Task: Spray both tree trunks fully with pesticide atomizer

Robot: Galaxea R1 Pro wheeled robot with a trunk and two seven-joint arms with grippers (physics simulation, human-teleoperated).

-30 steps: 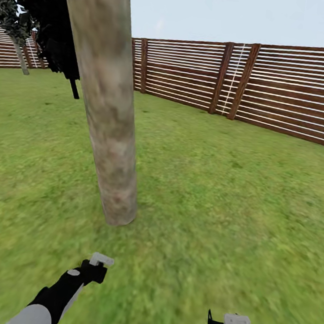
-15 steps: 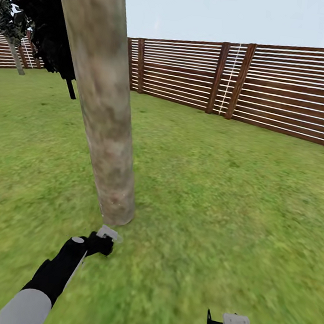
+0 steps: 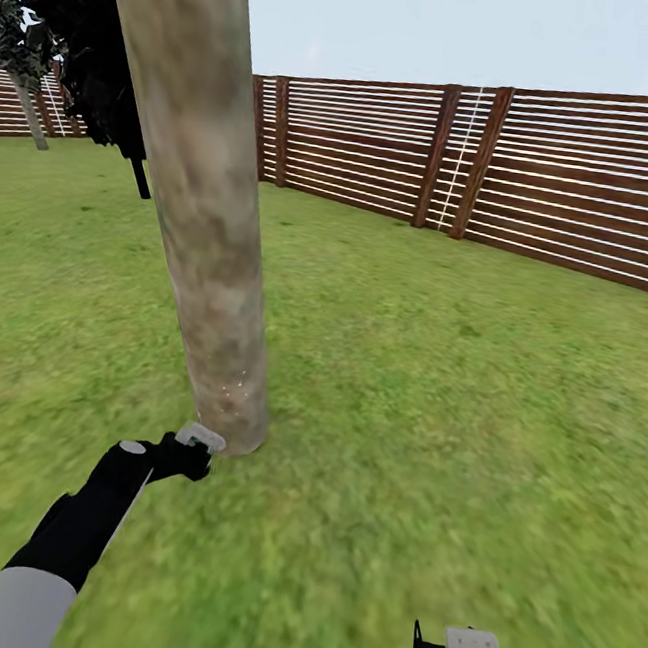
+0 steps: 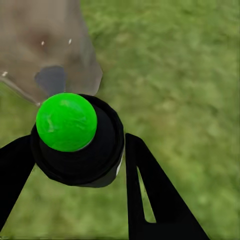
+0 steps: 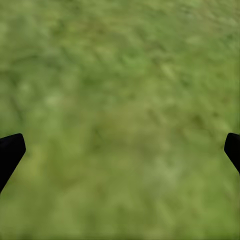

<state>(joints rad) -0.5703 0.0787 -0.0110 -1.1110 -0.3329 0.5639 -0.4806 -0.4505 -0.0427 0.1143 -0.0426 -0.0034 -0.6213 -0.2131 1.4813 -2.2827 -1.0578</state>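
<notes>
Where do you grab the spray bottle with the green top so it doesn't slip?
Probably the best place on the spray bottle is the round black collar just under the green top, with one finger coming in from each side. The collar is round, so two fingers can pinch it evenly. The left hand holds it that way, with the tree trunk just ahead.

Outdoor garden: green lawn [image 3: 436, 397], brown horizontal-slat wooden fence [image 3: 582, 182] along the back, thick pale mottled tree trunk [image 3: 209, 230] up close, dark tree [image 3: 84, 45] behind, open sky.
</notes>
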